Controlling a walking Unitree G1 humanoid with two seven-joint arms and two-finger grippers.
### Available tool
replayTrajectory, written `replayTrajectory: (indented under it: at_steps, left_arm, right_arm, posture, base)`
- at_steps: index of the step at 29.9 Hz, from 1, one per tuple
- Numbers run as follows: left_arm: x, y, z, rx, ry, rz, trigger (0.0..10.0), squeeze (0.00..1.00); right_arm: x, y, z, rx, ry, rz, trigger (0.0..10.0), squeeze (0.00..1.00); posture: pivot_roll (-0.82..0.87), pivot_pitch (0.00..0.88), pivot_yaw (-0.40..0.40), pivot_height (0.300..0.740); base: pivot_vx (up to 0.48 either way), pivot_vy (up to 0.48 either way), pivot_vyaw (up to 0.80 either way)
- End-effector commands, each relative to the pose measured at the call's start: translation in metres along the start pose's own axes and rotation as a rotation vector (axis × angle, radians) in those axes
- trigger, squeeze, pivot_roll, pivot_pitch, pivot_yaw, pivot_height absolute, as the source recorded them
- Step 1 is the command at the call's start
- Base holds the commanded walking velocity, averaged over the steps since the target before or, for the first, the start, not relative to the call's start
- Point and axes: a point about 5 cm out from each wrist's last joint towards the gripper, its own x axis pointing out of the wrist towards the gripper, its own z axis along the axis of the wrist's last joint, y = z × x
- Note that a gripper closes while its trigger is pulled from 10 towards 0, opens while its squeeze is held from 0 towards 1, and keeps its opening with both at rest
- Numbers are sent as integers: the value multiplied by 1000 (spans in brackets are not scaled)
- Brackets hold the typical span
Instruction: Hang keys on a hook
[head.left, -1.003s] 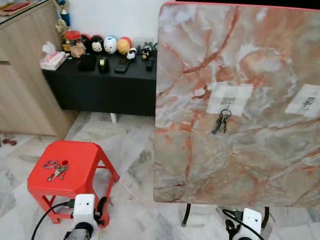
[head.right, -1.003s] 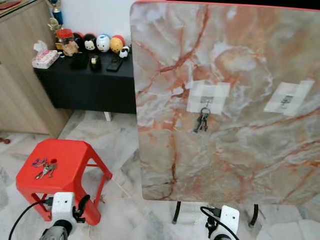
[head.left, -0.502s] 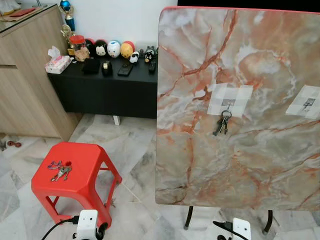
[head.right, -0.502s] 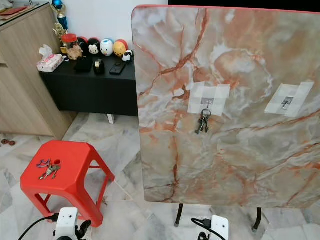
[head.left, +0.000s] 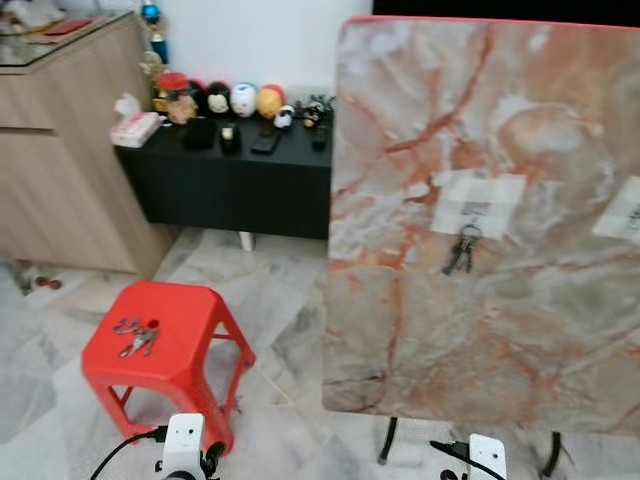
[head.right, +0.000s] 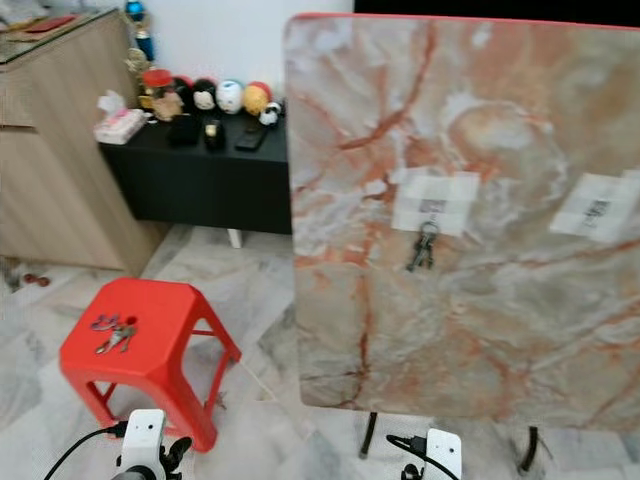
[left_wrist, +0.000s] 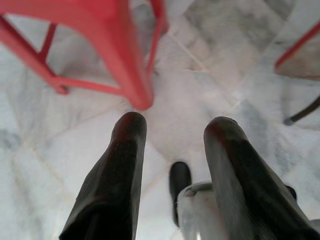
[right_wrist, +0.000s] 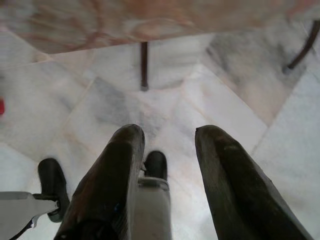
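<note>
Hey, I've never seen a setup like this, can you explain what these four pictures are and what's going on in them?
These come from a walking humanoid robot with two arms. The two wide pictures are from the stereo camera on its head, looking forward and down at the same scene. In them, a red stool carries a bunch of keys. Beside it stands a marble-patterned board with taped-on hooks; another key bunch hangs from the left hook. Further back is a black low cabinet with small toys on it.

The other two pictures are from cameras on the wrists, each looking along that arm's two black fingers. The left gripper hangs open above the marble floor near the stool's legs. The right gripper is also open, near the board's stand. Neither holds anything.
</note>
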Motion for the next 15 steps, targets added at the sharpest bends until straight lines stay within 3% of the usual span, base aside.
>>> replayTrajectory:
  at_steps: [1,15]
  left_arm:
    - [-3,4,-9,-3,44,12,10000,0]
    - [-3,3,-12,-8,55,14,10000,0]
  right_arm:
    - [0,2,-4,-5,22,1,10000,0]
    - [-1,-1,-7,3,29,-5,10000,0]
  posture:
    - [137,0,-25,740]
    - [138,0,-29,740]
  base:
    - [0,349,0]
    - [0,461,0]
